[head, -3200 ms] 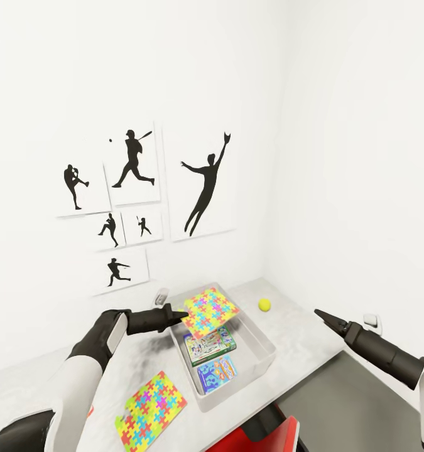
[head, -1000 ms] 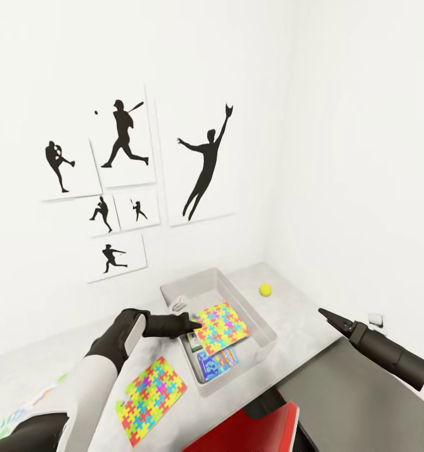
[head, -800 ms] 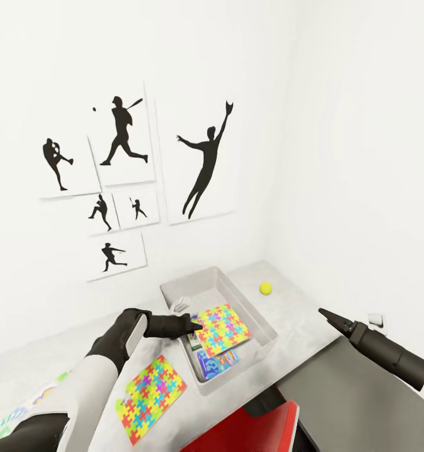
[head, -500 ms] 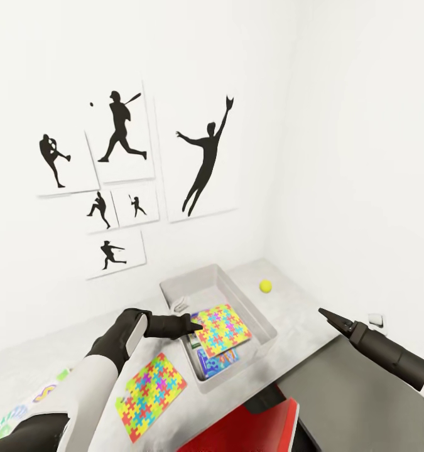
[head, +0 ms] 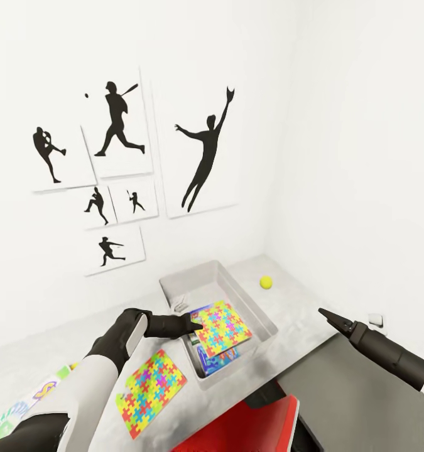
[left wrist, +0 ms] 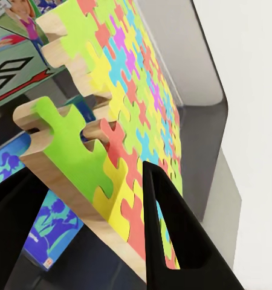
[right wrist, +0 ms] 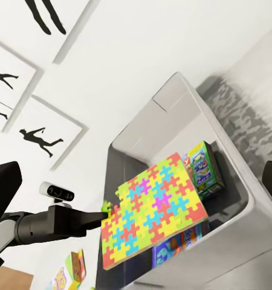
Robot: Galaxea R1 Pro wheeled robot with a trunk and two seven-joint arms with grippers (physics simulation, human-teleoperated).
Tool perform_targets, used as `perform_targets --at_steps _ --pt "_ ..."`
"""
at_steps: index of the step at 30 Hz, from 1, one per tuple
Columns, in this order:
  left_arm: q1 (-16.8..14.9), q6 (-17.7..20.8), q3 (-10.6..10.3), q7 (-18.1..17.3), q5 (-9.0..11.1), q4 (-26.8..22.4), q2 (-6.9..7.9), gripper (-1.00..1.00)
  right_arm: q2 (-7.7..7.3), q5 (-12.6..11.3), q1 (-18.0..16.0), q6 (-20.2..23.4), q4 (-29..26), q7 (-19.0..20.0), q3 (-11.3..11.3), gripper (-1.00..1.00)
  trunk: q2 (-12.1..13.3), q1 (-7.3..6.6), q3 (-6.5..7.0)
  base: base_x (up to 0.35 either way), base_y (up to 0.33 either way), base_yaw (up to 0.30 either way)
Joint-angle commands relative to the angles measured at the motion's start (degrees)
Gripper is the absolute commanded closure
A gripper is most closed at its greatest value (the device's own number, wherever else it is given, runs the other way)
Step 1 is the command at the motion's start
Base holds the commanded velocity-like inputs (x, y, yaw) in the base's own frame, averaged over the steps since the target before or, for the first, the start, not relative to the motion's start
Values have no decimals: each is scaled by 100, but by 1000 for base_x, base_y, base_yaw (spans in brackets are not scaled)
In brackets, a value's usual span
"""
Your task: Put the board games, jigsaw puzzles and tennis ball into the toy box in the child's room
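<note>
The light grey toy box [head: 269, 321] stands on the white table [head: 299, 314] in the corner of the child's room. My left gripper [head: 196, 325] is shut on the edge of a jigsaw puzzle [head: 224, 328], which tilts inside the box over a green-edged board game [right wrist: 202, 166] and a blue board game [head: 219, 359]. In the left wrist view the puzzle [left wrist: 118, 90] passes between the black fingers [left wrist: 172, 241]. A second jigsaw puzzle [head: 151, 392] lies flat on the table beside the box. The tennis ball [head: 266, 282] rests near the back corner. My right gripper [head: 325, 312] hovers open over the table's right edge.
Black baseball-player pictures [head: 202, 157] hang on the wall behind the table. A lower dark grey-topped unit [head: 356, 402] adjoins the table on the right. A red part of my base [head: 249, 430] sits below. Flat printed items [head: 23, 405] lie at the table's left end.
Since 3.2 s ago the left gripper has lowered the puzzle from above the box into it. Over the last second the view has shifted slightly; both arms hold nearly still.
</note>
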Motion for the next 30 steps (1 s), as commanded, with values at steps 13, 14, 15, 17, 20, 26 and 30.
perform_targets --at_steps 13,14,15,17,20,26,30 --pt "-6 -24 24 -9 -7 1 -6 100 0 -10 -6 32 5 11 -7 -100 -13 3 -134 0 0 0" --pt "-6 -29 24 -9 -7 1 -6 100 0 -10 -6 32 6 11 -7 -100 -13 3 -144 0 0 0" --pt "-6 -46 23 -9 -7 1 -6 100 0 -10 -6 32 4 11 -8 -100 -13 3 -153 0 0 0" --pt "-6 -101 23 -9 -7 1 -6 100 0 -10 -5 32 3 11 -8 -100 -13 3 -172 0 0 0" --pt "-6 -143 22 -9 -4 1 -6 100 0 -10 -4 32 7 11 -9 -100 -13 3 -197 0 0 0" --pt "-6 -163 22 -9 -6 1 -1 100 0 -10 -5 32 2 19 -9 -100 -13 3 -209 0 0 0" --pt "-6 -171 22 -9 -7 1 -5 100 0 -10 -5 32 1 20 -9 -100 -13 3 -210 0 0 0"
